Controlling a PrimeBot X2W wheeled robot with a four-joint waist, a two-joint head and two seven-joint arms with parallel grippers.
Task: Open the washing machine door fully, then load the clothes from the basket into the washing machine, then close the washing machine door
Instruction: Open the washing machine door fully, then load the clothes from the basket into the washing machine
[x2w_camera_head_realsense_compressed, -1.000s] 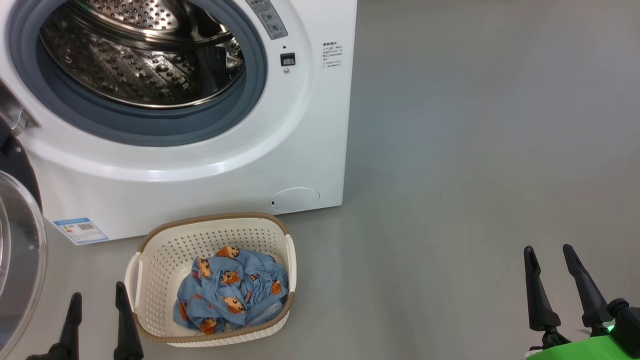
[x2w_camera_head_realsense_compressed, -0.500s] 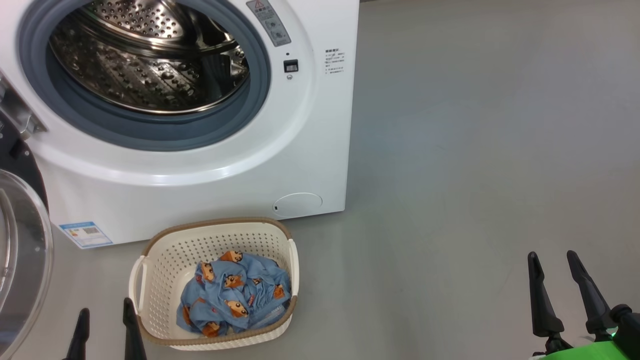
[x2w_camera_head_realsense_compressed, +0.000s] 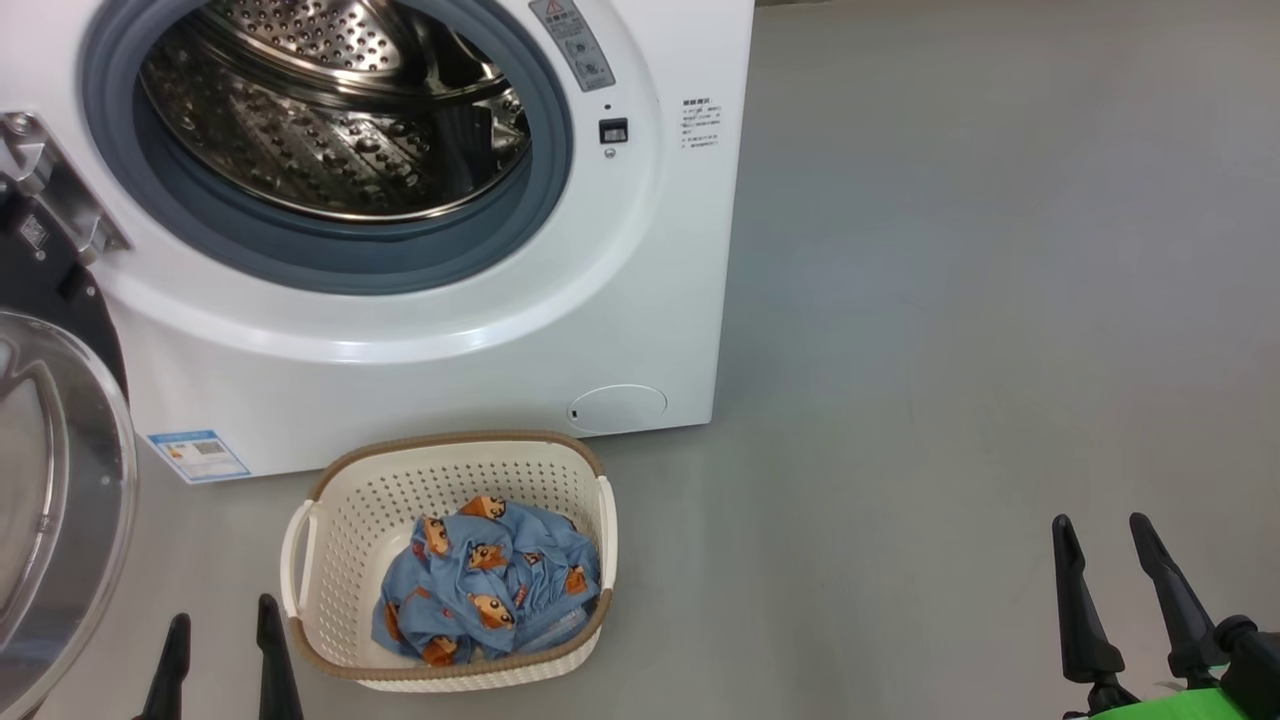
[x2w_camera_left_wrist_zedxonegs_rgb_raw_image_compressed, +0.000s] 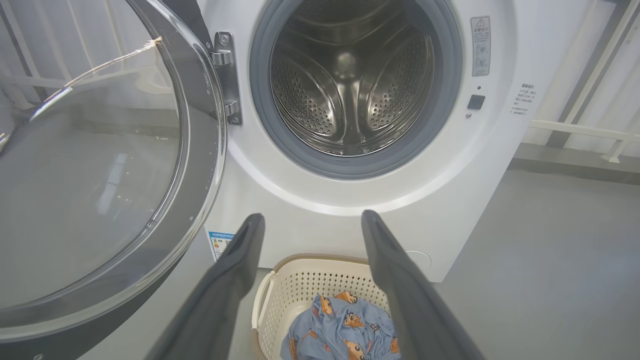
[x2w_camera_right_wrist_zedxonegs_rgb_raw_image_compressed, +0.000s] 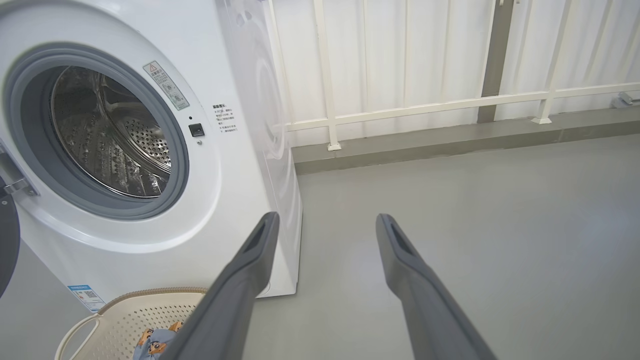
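On the left, the washing machine door (x2w_camera_head_realsense_compressed: 60, 480) is seen swung wide, so opening is judged done and loading is judged the step in hand. The left pincer (x2w_camera_head_realsense_compressed: 222, 612) is held low, just left of the basket (x2w_camera_head_realsense_compressed: 345, 480). It is released, with fingers spread and pointed toward the washing machine (x2w_camera_head_realsense_compressed: 420, 350), and nothing is gripped. The basket is set on the floor (x2w_camera_head_realsense_compressed: 950, 350) just in front of the machine, and a light blue printed garment (x2w_camera_head_realsense_compressed: 490, 590) is bunched toward its right, near side. For a good pick, the left pincer should be brought over the rim and lowered onto the highest fold, clear of the perforated wall, so that cloth alone is pinched. The garment should then be lifted free before it is carried to the steel drum (x2w_camera_head_realsense_compressed: 340, 130). On the right, the right pincer (x2w_camera_head_realsense_compressed: 1100, 522) is held released over bare floor, well apart from the basket.
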